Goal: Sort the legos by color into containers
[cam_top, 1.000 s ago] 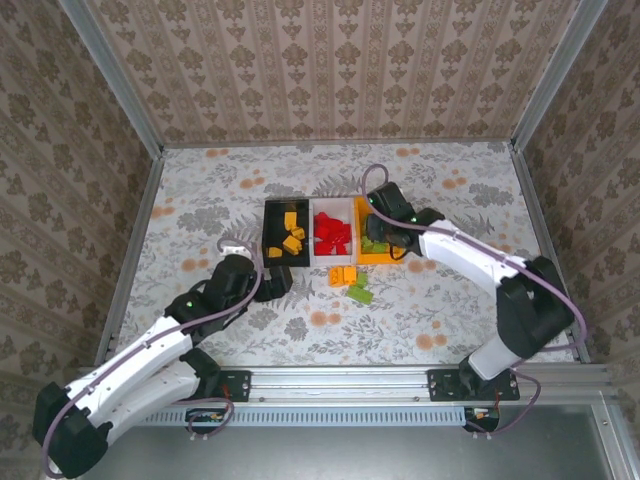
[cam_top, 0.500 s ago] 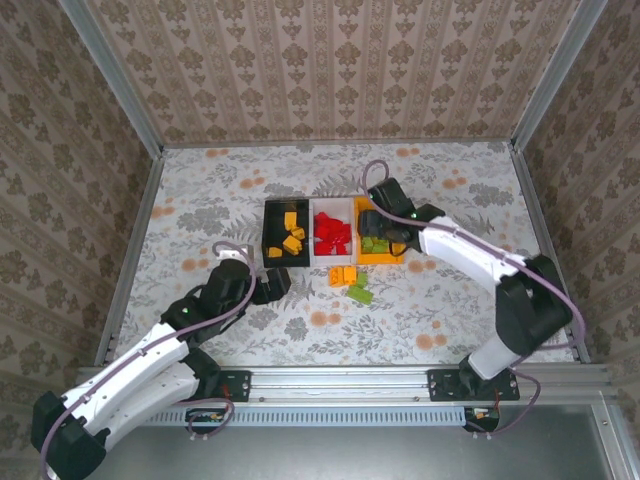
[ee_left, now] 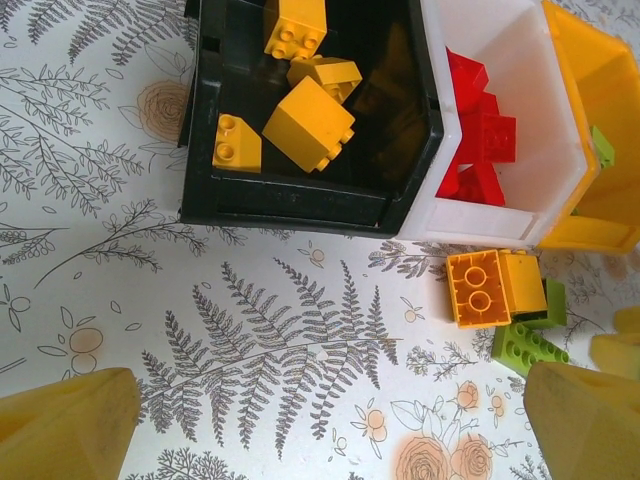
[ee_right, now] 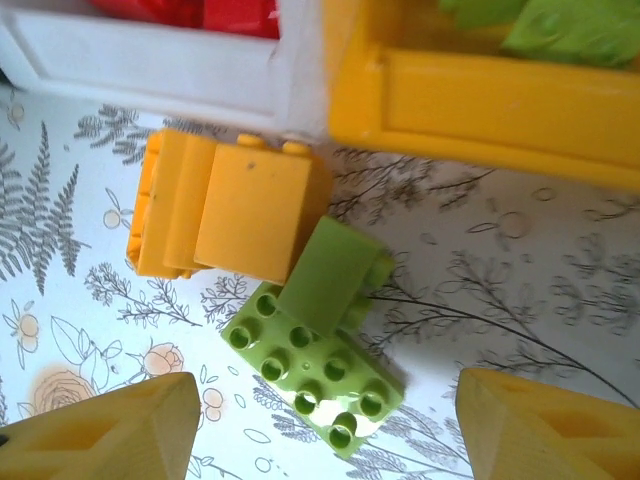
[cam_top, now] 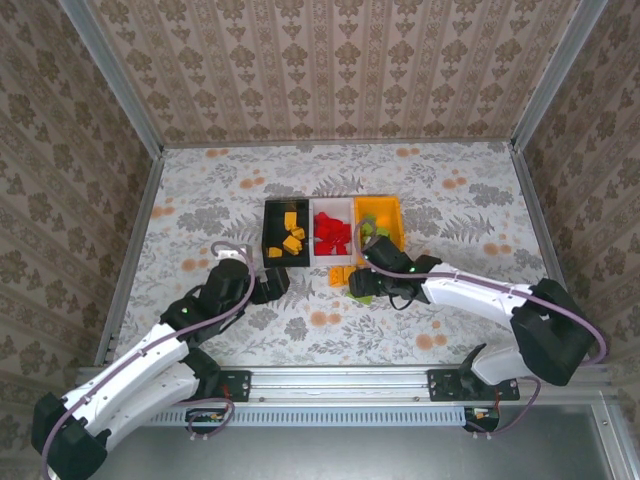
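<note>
**Q:** What takes up the most room?

**A:** A flower-patterned table (cam_top: pixel 450 190), seen from above. 3 small bins stand side by side at its middle: a black bin (cam_top: pixel 266 230), a white bin (cam_top: pixel 334 206) and a yellow bin (cam_top: pixel 385 212). Their walls touch, so each colour has its own place.

**Q:** What is inside them?

**A:** Orange bricks (ee_left: pixel 305 120) lie in the black one, red bricks (ee_left: pixel 480 140) in the white one and green bricks (ee_right: pixel 560 25) in the yellow one. Sorting looks nearly finished.

**Q:** And the arms?

**A:** The right gripper (ee_right: pixel 325 430) hangs low over the loose pieces just in front of the bins. Its fingers are apart on either side of a flat green brick (ee_right: pixel 310 360), likely lined up to pinch it. The left gripper (ee_left: pixel 325 420) hovers near the black bin's front wall, fingers also apart and empty, probably so it is clear of the other arm.

**Q:** What lies loose?

**A:** A small clump on the table. What look like 2 orange pieces (ee_right: pixel 230 210) touch the white bin's corner, and a smaller green piece (ee_right: pixel 335 275) leans on them, overlapping that flat brick.
</note>
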